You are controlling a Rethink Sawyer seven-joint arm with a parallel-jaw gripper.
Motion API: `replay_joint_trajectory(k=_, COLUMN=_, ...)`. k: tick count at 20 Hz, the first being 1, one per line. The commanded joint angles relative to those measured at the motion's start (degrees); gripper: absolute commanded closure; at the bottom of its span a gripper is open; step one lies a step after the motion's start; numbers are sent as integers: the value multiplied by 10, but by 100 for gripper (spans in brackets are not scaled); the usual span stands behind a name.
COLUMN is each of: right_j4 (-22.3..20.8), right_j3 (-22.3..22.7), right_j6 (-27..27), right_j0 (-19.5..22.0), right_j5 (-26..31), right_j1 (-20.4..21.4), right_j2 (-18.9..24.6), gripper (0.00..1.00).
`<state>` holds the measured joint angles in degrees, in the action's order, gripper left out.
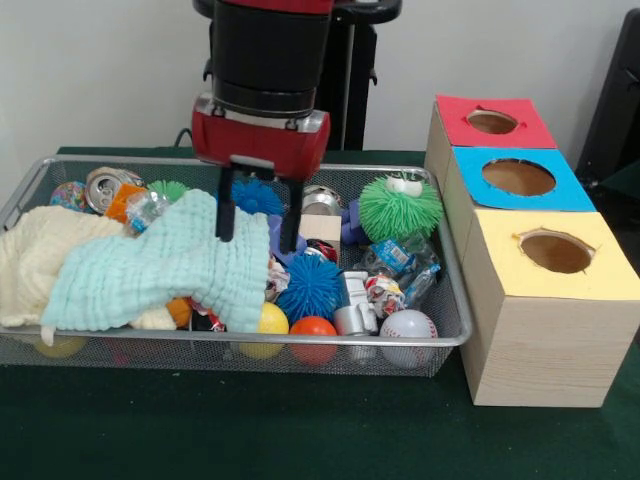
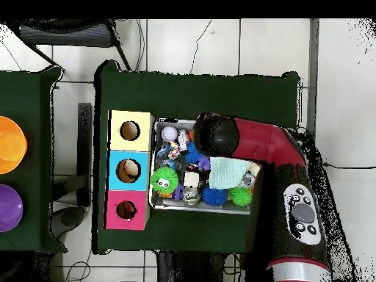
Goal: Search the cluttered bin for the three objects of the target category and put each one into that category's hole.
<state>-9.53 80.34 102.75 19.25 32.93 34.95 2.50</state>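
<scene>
The hand hangs above the wire-mesh bin with its two black fingers spread apart and empty, one tip hovering above the mint-green cloth, the other just beside a blue spiky ball. This looks like the search step: nothing is gripped, and the cloth, together with a cream cloth at the bin's end, covers a good share of the clutter. Which category is the target cannot be told from the pictures. Candidates in plain sight include the green spiky ball, a baseball, an orange ball, a yellow ball and a crushed can. Beside the bin on the counter stand three boxes with the red hole, the blue hole and the yellow hole. The next move likely calls for closing on one object cleanly, or first dragging the mint cloth aside without snagging it.
</scene>
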Motion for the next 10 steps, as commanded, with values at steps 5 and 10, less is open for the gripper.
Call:
replay_joint_trajectory(k=5, right_j4=-99, right_j3=-46, right_j6=-110, right_j0=40, right_j5=137, right_j1=-73, right_j2=10, gripper=0)
replay_joint_trajectory(k=10, right_j4=-123, right_j3=-42, right_j6=-97, right_j0=55, right_j5=137, right_j1=-98, right_j2=7, gripper=0)
